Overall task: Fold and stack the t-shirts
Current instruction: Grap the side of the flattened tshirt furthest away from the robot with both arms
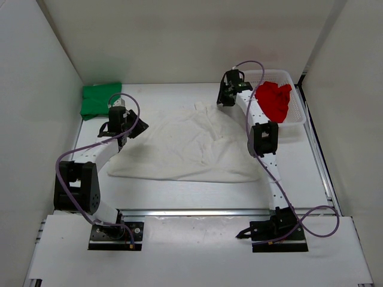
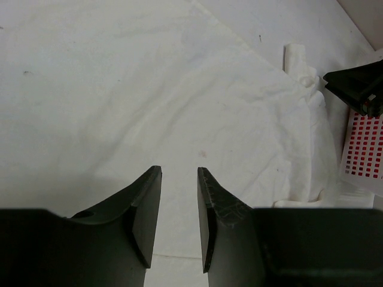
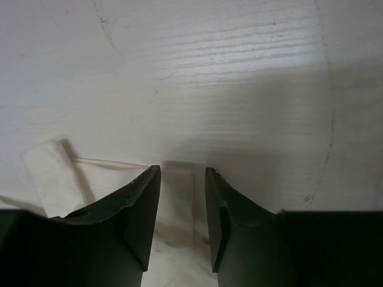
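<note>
The white t-shirt (image 1: 179,146) is lying widthwise between both arms, the left tool (image 2: 179,170) hovering over its left edge, the right tool (image 3: 182,170) over its far corner, both parted.

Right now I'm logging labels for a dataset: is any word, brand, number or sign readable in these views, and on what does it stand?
None: no word, brand, number or sign can be read in any view.
The white shirt, green shirt and red shirt are plain.
The basket shows only mesh holes.
</note>
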Controlling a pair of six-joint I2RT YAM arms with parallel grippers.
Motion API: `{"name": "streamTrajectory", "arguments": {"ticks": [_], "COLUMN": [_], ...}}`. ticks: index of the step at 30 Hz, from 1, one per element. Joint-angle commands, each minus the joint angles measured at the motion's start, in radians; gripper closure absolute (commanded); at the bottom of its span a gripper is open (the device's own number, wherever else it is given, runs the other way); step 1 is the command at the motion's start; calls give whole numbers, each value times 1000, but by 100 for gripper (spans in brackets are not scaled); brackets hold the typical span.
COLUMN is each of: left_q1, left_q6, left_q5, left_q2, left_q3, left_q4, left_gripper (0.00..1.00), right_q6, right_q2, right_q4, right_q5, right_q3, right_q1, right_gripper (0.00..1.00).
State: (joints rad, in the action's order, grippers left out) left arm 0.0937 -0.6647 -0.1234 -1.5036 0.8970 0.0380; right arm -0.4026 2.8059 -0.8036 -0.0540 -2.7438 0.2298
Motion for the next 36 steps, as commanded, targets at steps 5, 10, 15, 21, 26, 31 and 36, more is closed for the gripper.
{"name": "streamTrajectory", "arguments": {"ticks": [5, 10, 15, 21, 26, 31, 36], "left_q1": [-28, -31, -55, -91, -152, -176, -178], "left_q6": [13, 19, 11, 59, 117, 155, 182], "left_q5": [-22, -5, 21, 80, 166, 208, 229], "left_q2": [10, -18, -61, -176, -299, -421, -510], "left_q3": [29, 43, 74, 225, 385, 505, 614], "left_q4": [-13, -9, -4, 65, 132, 186, 218], "left_gripper": [59, 59, 59, 58, 54, 49, 46], "right_q6": [-8, -24, -10, 56, 82, 103, 123], "right_q2": [10, 37, -26, -132, -171, -186, -217], "right_q4": [-71, -59, -39, -52, -69, -74, -86], "right_q5": [-23, -8, 29, 117, 128, 137, 172], "right_q3": [-25, -73, -77, -73, -74, -70, -74], "right_q1": [23, 26, 11, -10, -46, -47, -52], "right_gripper": [73, 86, 100, 100, 100, 100, 100]}}
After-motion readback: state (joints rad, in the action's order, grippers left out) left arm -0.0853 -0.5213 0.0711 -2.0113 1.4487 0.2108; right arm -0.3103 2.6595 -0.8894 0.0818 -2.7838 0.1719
